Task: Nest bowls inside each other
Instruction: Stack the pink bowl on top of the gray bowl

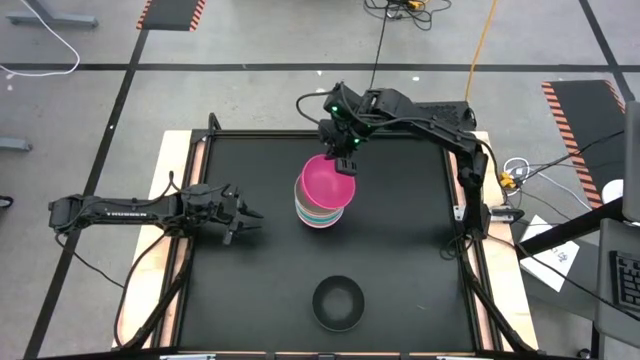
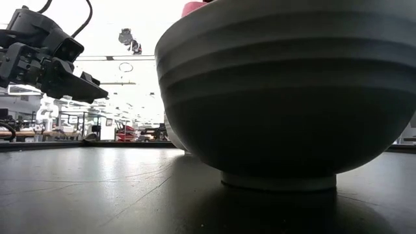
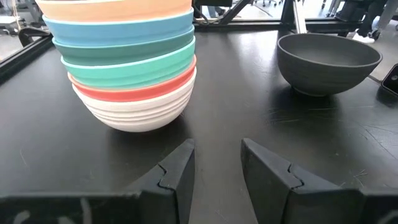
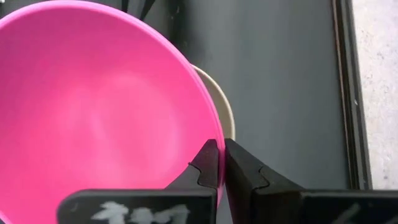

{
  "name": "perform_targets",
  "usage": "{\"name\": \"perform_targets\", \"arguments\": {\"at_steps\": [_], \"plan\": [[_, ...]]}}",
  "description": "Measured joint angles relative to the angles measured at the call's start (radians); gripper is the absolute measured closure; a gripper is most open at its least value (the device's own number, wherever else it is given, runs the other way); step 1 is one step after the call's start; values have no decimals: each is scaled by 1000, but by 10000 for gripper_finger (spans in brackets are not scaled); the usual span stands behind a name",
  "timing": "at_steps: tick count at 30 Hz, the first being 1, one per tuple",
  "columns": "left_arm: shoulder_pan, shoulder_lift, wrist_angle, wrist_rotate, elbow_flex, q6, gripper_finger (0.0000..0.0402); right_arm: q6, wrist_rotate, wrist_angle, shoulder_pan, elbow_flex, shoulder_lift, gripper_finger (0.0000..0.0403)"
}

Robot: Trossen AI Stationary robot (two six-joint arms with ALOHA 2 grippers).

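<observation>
My right claw point(image 4: 221, 163) pinches magenta bowl point(image 1: 330, 181) rim, seating it on stack point(image 3: 127, 81) | left claw point(image 3: 217, 163) narrow, idle | black bowl point(image 1: 337, 303) pending

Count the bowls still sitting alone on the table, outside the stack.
1: the black bowl stands alone near the front edge. The magenta bowl tops the stack, pinched at its rim by the right gripper.

This is a robotics lab or workshop. The black desk point(image 1: 400, 250) stands on a grey concrete floor point(image 1: 250, 40) with hazard-striped mats point(image 1: 172, 12) and loose cables point(image 1: 485, 35). Workbenches point(image 2: 39, 133) fill the room behind.
</observation>
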Motion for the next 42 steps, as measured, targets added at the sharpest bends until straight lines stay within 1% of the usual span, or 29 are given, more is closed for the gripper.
{"name": "perform_targets", "arguments": {"at_steps": [10,19,24,35,42], "plan": [[0,0,-2,0,0,0,270,-42,-4,40,4,-1,32,402],[0,0,-4,-5,0,-3,270,-61,-4,11,-7,-1,105,402],[0,0,17,-10,0,-32,270,-66,-4,-6,-10,-1,129,402],[-1,0,18,-9,0,-31,270,-93,-1,-83,-11,-1,126,403],[-1,0,18,-9,0,-32,270,-168,9,-130,9,-1,126,403]]}}
